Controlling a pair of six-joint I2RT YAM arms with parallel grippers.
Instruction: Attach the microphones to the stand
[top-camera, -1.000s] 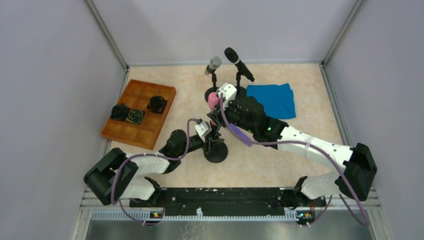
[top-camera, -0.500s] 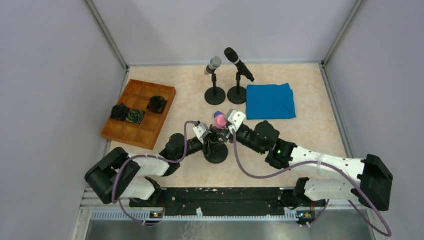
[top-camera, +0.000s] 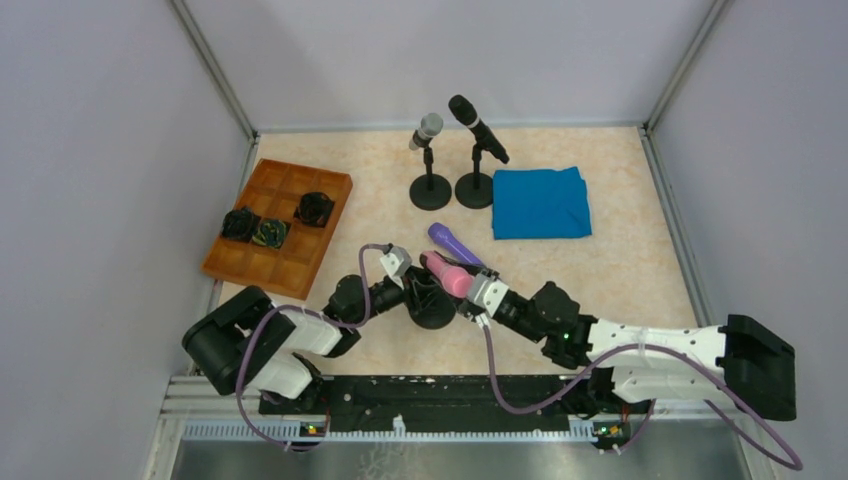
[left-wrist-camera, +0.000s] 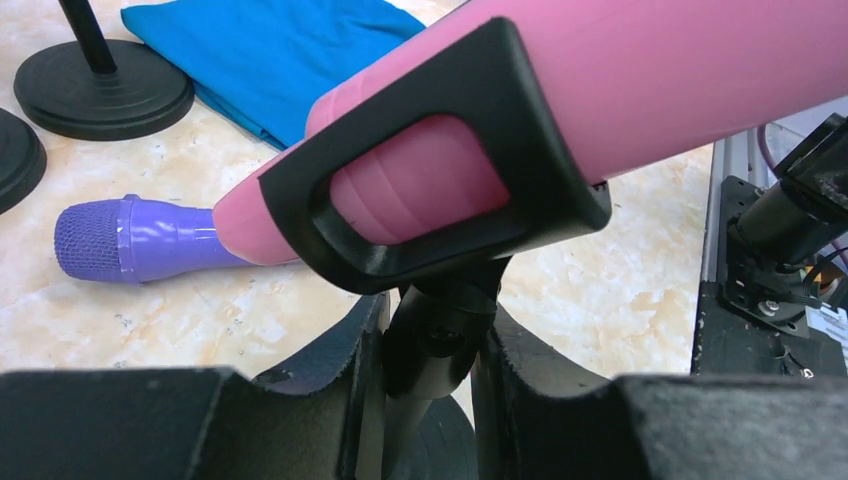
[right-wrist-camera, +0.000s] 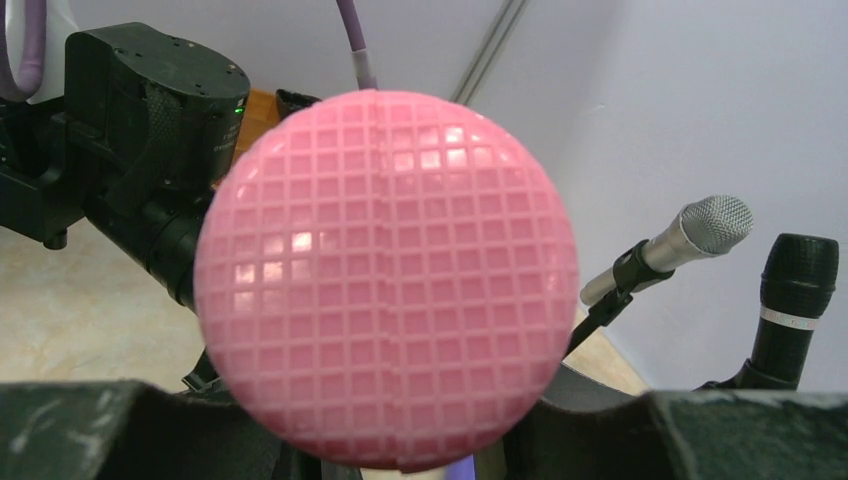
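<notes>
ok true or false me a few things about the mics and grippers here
1. The pink mic sits in the clip of the near stand. True.
2. The purple mic is on a stand. False: it lies on the table.
3. The silver mic and black mic are on the far stands. True.
4. The left gripper holds the purple mic. False: it is shut on the near stand.
5. The right gripper is open. False: it is shut on the pink mic.

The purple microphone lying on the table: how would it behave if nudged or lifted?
The purple microphone lies on its side, round-bodied, so a sideways push would probably roll it. It looks like rigid plastic, likely stiff and light. Its glossy barrel may slip in a loose pinch.
</notes>
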